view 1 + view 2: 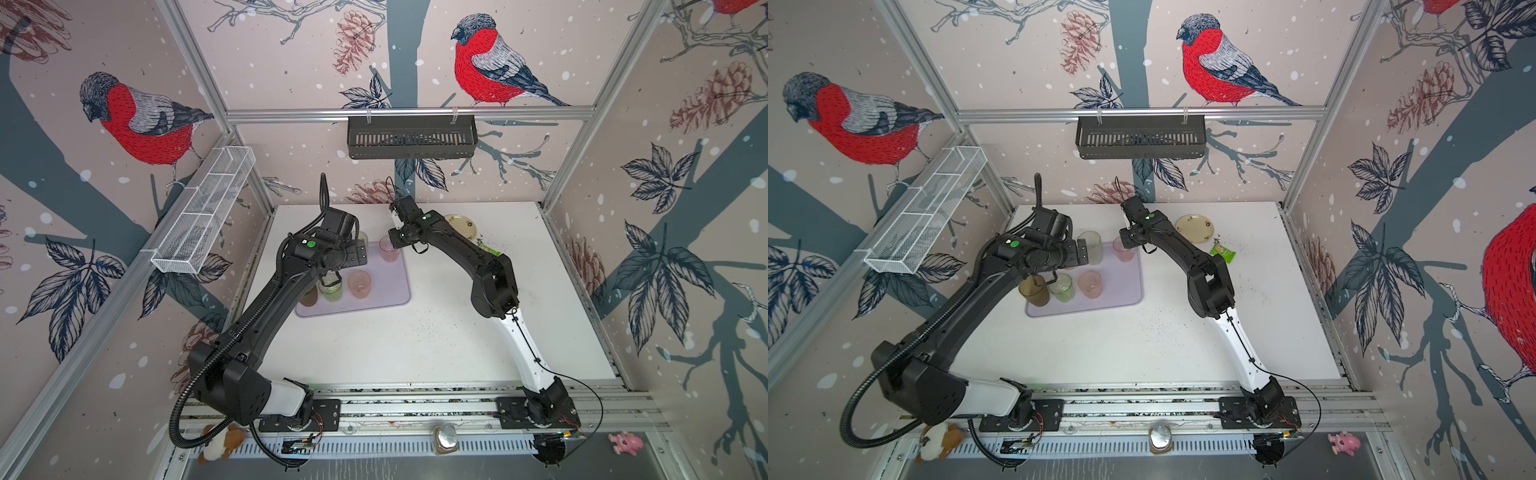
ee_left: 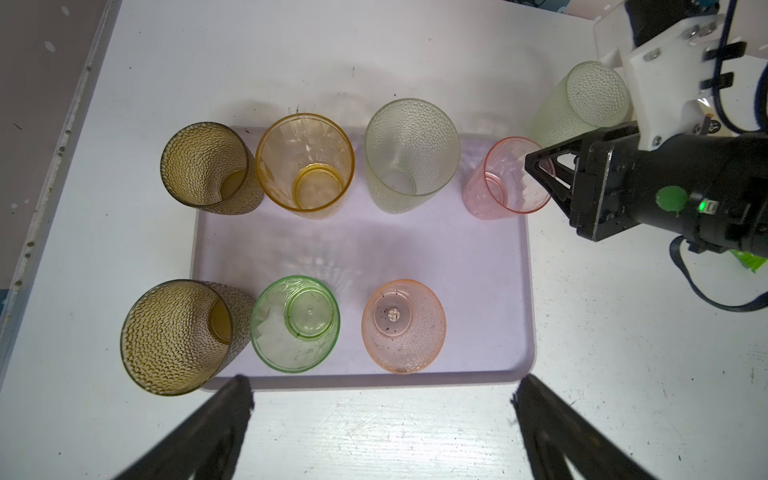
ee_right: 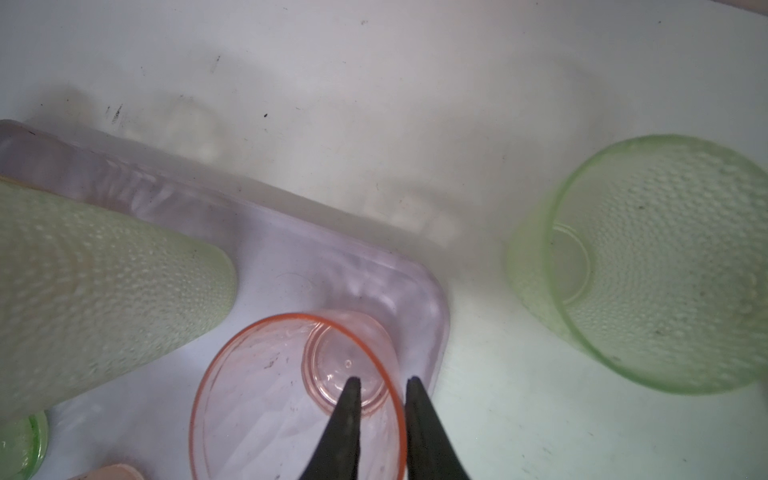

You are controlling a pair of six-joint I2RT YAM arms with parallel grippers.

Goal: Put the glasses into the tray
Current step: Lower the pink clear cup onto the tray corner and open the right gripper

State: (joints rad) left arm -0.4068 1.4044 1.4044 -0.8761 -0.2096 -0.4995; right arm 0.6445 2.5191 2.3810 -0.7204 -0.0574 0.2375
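Entry: tray [image 2: 478,291], lilac, low-rimmed, on the white tabletop [image 2: 374,436]. In the left wrist view you count seven glasses on it: brown glass [image 2: 205,168], amber glass [image 2: 305,164], clear dimpled glass [image 2: 411,156] and pink glass [image 2: 511,178] along the upper row; second brown glass [image 2: 178,336], green glass [image 2: 295,324] and second pink glass [image 2: 403,326] along the lower. Outstanding: one pale greenish glass [image 2: 582,104], upper right of that frame, off the tray, just beside the right arm's wrist [image 2: 685,166]. Your right pincer [image 3: 382,380]: fingers [image 3: 348,419] a narrow gap apart, astride the pink glass's wall, one inside, one outside; whether they pinch it you cannot tell. Your left pincer [image 2: 384,382]: spread wide, empty, hovering at the tray's lower edge. Hazards, as judged: pull away before the wall is free, or drift sideways, and the inner finger likely tips the pink glass over the corner rim close by; swing that wrist carelessly and it may topple the pale greenish glass; the one open berth, lower right of the tray, sits near both pink glasses, so a low carry could clip them.
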